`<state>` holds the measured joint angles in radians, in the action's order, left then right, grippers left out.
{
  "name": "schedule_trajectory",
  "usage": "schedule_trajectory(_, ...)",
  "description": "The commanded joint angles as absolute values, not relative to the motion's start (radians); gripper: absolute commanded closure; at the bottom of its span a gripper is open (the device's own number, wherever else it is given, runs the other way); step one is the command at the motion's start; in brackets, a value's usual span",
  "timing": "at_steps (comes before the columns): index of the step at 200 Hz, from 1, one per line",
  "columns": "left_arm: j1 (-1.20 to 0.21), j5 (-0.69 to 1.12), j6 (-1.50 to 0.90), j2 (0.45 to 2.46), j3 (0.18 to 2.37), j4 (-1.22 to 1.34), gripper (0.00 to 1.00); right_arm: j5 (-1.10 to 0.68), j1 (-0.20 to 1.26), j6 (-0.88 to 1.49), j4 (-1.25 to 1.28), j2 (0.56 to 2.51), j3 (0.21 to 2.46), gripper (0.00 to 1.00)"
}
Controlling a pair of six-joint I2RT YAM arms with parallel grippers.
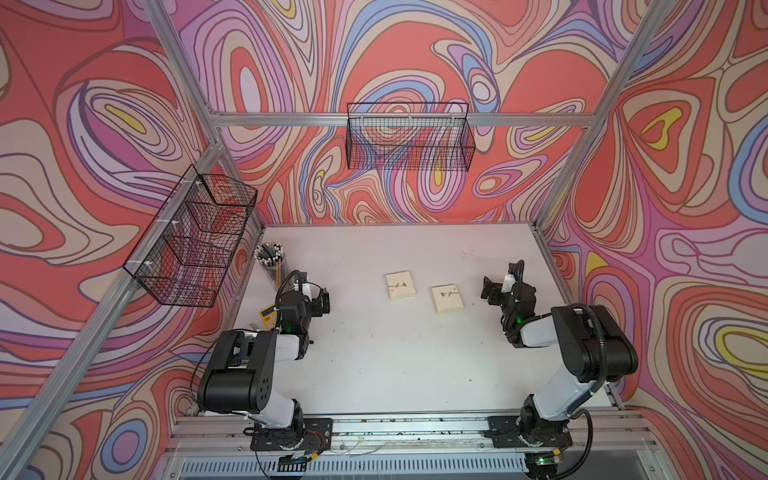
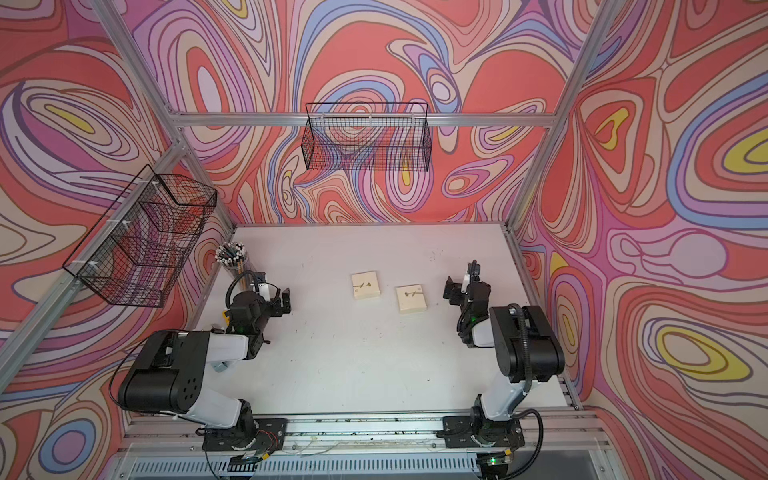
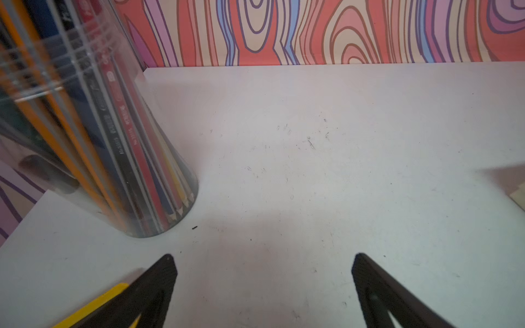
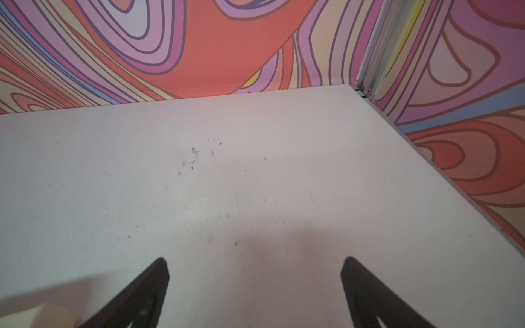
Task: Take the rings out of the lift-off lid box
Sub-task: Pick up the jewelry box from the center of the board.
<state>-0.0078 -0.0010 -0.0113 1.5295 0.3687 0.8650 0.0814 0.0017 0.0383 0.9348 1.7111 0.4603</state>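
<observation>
Two cream square boxes lie near the middle of the white table, each with a small dark drawing on its closed lid: one (image 1: 400,285) (image 2: 366,285) further back, the other (image 1: 447,299) (image 2: 411,299) to its right. I cannot tell which is the lift-off lid box. The rings are hidden. My left gripper (image 1: 323,300) (image 2: 285,302) (image 3: 264,257) hovers open and empty, well left of the boxes. My right gripper (image 1: 489,291) (image 2: 453,293) (image 4: 255,259) is open and empty just right of the nearer box, whose corner (image 4: 54,315) shows in the right wrist view.
A clear cup of pencils (image 1: 272,262) (image 3: 99,127) stands at the back left, close to my left gripper. A yellow item (image 1: 268,318) (image 3: 93,306) lies under the left arm. Black wire baskets hang on the left wall (image 1: 195,237) and on the back wall (image 1: 409,137).
</observation>
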Motion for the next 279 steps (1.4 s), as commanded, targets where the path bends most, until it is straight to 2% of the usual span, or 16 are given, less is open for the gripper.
schedule_trajectory(1,-0.012,-0.008,-0.004,1.541,0.369,0.897,0.00,0.086,0.009,0.023,0.957,1.720,0.470,0.02)
schedule_trajectory(233,-0.011,-0.021,-0.007,1.539,0.379,0.880,0.00,0.087,0.009,0.020,0.963,1.718,0.467,0.02)
schedule_trajectory(253,-0.016,-0.002,0.005,1.485,0.379,0.838,0.00,0.109,0.013,0.022,0.894,1.667,0.482,0.02)
schedule_trajectory(279,-0.051,-0.065,0.022,1.387,0.383,0.743,0.00,0.142,0.013,0.033,0.888,1.594,0.453,0.02)
